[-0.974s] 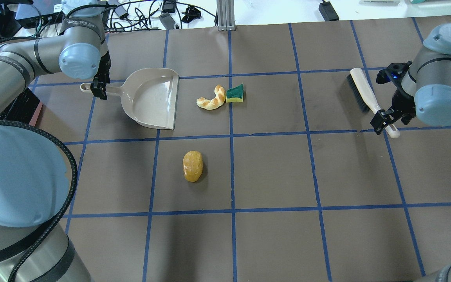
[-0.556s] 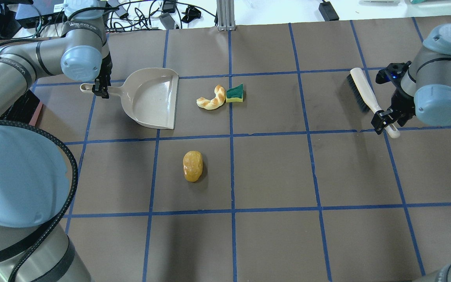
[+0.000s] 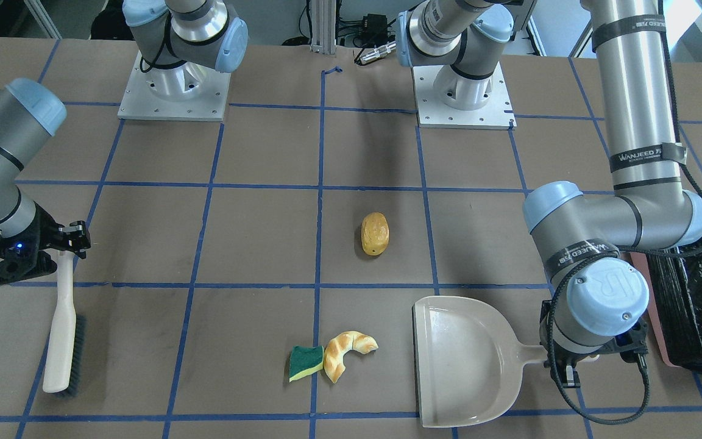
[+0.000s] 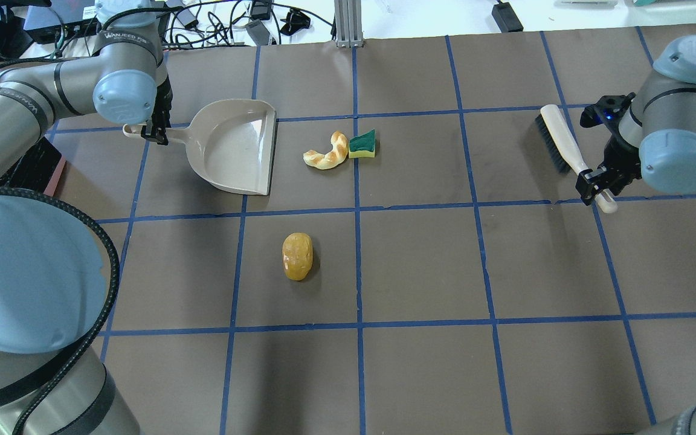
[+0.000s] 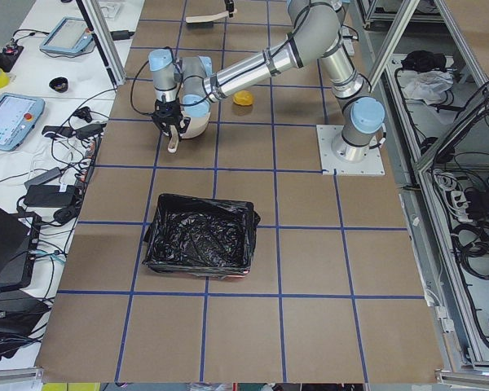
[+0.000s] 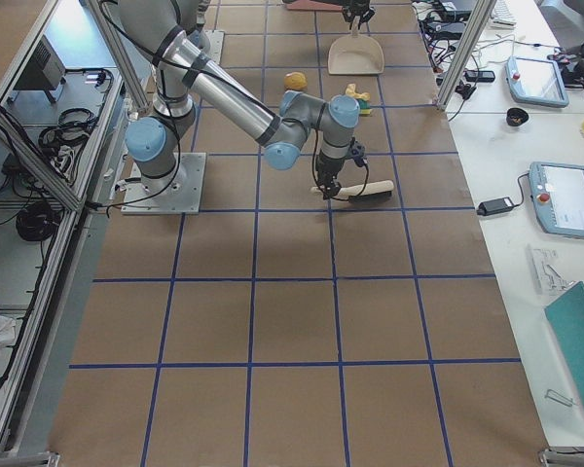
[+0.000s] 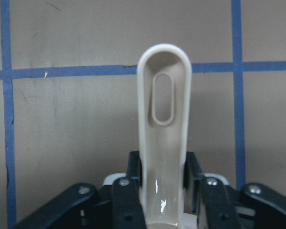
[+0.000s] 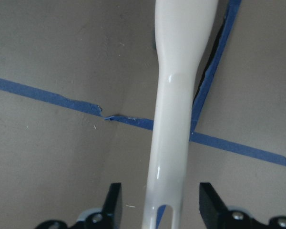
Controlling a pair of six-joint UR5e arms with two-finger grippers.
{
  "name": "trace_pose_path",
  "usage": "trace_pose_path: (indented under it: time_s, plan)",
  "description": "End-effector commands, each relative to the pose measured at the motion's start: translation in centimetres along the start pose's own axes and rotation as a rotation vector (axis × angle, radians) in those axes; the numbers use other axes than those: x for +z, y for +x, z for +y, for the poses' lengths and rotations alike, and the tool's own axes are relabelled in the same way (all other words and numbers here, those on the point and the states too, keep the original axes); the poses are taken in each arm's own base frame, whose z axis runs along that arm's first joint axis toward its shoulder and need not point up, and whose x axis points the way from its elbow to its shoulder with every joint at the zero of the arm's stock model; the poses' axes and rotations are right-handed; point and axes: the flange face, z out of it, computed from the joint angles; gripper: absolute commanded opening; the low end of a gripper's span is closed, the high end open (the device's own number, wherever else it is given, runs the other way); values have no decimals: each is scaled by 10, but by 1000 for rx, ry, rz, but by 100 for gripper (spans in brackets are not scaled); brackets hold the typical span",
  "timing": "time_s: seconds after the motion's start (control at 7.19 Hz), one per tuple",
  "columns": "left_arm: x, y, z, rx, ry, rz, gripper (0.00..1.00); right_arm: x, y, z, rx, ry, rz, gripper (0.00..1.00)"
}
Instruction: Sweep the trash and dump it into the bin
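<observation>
Left gripper: pinches the handle of the dustpan from both sides. Presses its fingers tight against the beige plastic, a little behind the oval hole at the handle's end. Turns the pan's wide mouth toward the middle of the counter.

Right gripper: stands spread around the white handle of the brush. Leaves a clear gap between each finger and the handle, so touches it on neither side.

Brush: lies on the robot's right, dark bristles toward the middle, handle end toward the robot.

Trash: all three pieces on the brown counter, outside the pan.
- Croissant: just in front of the pan's mouth, near it but apart.
- Sponge: green side up over a yellow layer, close against the croissant's end on the side away from the pan.
- Roll: alone in the next square of the blue tape grid, nearer to the robot, well apart from the other two and from the pan.

Bin: on the robot's left, lined with a crinkled black bag. Shows only in part in the front view, behind the left arm's elbow. Sits well apart from the trash.
</observation>
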Motion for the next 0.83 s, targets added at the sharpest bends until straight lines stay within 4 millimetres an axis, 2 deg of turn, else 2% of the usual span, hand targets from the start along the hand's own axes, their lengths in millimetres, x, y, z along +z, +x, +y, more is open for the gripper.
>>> trace_pose_path:
  time_s: [0.0, 0.28, 0.56, 0.7]
  plan:
    - [-14, 11, 10, -31, 1, 37, 0, 0, 0, -2, 7, 17, 9, 64]
    - [-21, 22, 26, -35, 9, 21, 0, 8, 0, -7, 9, 36, -21, 64]
    - [-21, 27, 51, -24, 13, -46, 0, 4, -1, -6, 14, 39, -16, 63]
    - [-17, 26, 60, -12, 13, -59, 0, 4, 0, -5, 19, 32, -7, 55]
